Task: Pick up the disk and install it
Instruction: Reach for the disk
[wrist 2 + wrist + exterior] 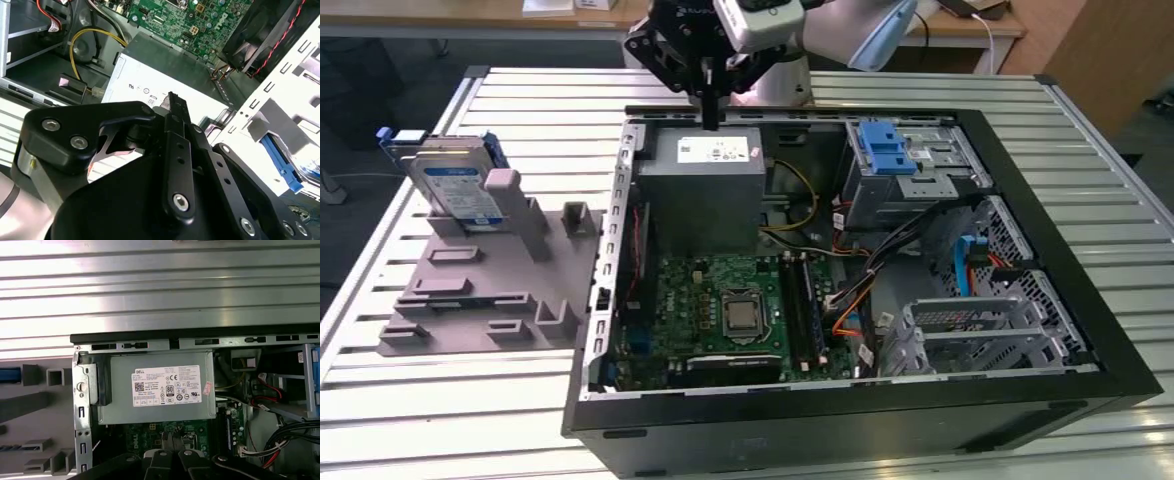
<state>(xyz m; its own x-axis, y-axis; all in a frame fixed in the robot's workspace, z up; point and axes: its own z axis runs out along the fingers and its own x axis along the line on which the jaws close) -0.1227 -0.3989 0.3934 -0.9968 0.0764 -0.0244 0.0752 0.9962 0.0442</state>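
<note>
exterior view: high over case (854, 430) | both wrist views: near power supply (157, 385)

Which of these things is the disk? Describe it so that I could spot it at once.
Start at the open computer case; to the exterior view's left sits a grey stand. The disk stands upright in it, marked out by its white-and-blue label and blue rails.

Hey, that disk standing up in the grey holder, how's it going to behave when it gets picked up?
The disk looks like a rigid metal slab, so probably stiff and fairly heavy for its size. Standing on edge in the grey holder, it may tip if nudged sideways.
</note>
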